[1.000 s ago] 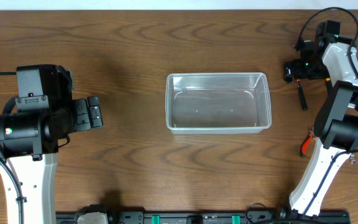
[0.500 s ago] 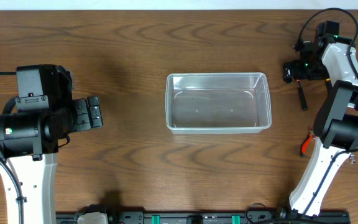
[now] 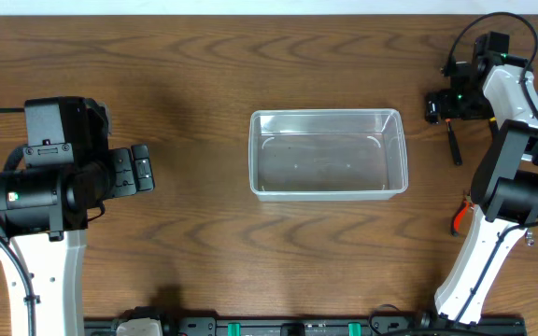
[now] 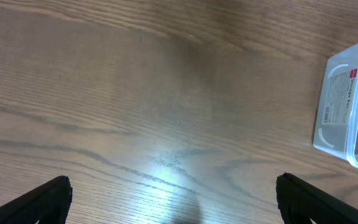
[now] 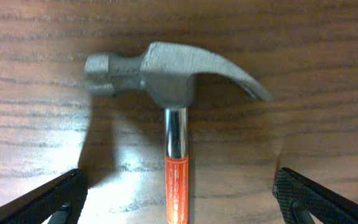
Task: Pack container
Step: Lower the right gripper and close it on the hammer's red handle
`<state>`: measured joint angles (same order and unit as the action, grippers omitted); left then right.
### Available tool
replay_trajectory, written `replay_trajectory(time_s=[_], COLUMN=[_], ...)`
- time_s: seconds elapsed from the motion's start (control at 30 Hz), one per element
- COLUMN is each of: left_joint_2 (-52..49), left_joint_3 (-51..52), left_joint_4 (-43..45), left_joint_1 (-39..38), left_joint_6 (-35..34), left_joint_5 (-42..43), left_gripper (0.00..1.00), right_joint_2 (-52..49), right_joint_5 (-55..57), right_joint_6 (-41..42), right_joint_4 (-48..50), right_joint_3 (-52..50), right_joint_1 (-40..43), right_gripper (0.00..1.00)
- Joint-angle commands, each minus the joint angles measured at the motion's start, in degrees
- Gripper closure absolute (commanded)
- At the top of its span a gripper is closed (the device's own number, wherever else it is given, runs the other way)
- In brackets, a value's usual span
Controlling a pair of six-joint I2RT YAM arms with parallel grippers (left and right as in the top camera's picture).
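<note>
We have packed nothing yet: the container (image 3: 253, 154) sits empty at the middle of the tabletop (image 3: 194, 75). Our right tool (image 5: 178, 198) hangs wide open over the hammer (image 5: 173, 74) near the far right corner, gripping nothing. Our left tool (image 4: 173, 199), also wide and empty, hovers by the left edge. All the picking and placing remains.

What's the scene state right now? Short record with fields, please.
container: clear tub, middle of table, empty
left gripper: open, over bare wood left of the container, holding nothing
right gripper: open, above the hammer, not gripping it
hammer: lying flat on the table, steel claw head, orange on the handle
packed so far: nothing
</note>
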<state>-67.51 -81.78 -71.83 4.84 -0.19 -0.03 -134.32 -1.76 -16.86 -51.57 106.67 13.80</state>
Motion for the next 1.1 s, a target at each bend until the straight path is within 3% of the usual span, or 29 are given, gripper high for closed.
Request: replay_trajectory(time_s=[0.0,0.27,0.33,0.4,0.47,0.6,0.8,0.93,1.07], left_joint_2=[-0.3,-0.3,-0.3,-0.3,-0.3,-0.3,-0.3,-0.3,-0.3], left_joint_3=[-0.2,-0.2,-0.2,-0.2,-0.2,-0.2,-0.2,-0.2,-0.2], left_joint_4=[-0.2,-0.2,-0.2,-0.2,-0.2,-0.2,-0.2,-0.2,-0.2], left_joint_1=[0.3,0.3,0.3,0.3,0.3,0.3,0.3,0.3,0.3], left_joint_6=[-0.5,-0.5,-0.5,-0.5,-0.5,-0.5,-0.5,-0.5,-0.5], left_joint_5=[-0.4,-0.4,-0.4,-0.5,-0.4,-0.4,-0.4,-0.5,-0.5], left_gripper=[0.02,0.02,0.02,0.02,0.02,0.02,0.02,0.02,0.02], right_joint_2=[-1.2,-1.2,-1.2,-1.2,-1.2,-1.2,-1.2,-1.2,-1.2], right_joint_5=[-0.2,-0.2,-0.2,-0.2,-0.2,-0.2,-0.2,-0.2,-0.2], right_joint_6=[1.5,1.4,1.4,1.4,1.4,1.4,1.4,1.4,1.4], right_joint_4=[0.5,1.1,1.1,1.1,1.1,1.0,1.0,1.0,0.9], right_joint_3=[-0.5,-0.5,-0.5,-0.5,-0.5,-0.5,-0.5,-0.5,-0.5], right_joint_1=[0.2,0.2,0.2,0.2,0.2,0.2,0.2,0.2,0.2], right_gripper=[0.01,0.13,0.21,0.38,0.45,0.42,0.57,0.75,0.76])
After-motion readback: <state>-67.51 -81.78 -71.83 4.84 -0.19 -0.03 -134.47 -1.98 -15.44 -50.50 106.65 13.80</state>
